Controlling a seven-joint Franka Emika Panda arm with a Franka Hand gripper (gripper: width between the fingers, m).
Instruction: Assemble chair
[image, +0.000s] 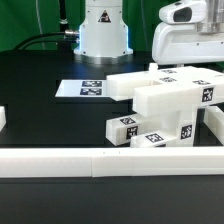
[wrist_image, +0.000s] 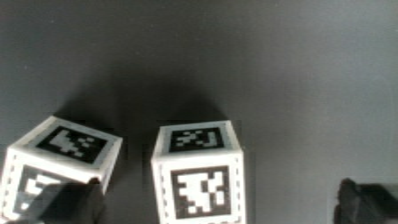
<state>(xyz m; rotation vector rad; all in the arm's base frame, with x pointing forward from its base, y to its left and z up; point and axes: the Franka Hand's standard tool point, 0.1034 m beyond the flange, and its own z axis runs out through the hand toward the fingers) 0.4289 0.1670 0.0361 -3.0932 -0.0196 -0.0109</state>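
Note:
The chair's glossy white parts (image: 160, 98) lie bunched together right of the table's middle, each with black-and-white tags. A short block (image: 122, 128) lies at the front of the bunch. The arm's white hand (image: 185, 30) hangs above the back right of the bunch; its fingertips do not show in the exterior view. In the wrist view, two tagged blocks lie side by side on the dark table. One block lies between the fingers of my open gripper (wrist_image: 214, 205). The other block lies just beyond one dark finger (wrist_image: 63, 205). Nothing is held.
The marker board (image: 85, 88) lies flat toward the exterior view's left, in front of the robot's base (image: 103, 30). A long low white border rail (image: 100, 160) runs along the front. Another rail (image: 214, 125) runs along the exterior view's right side.

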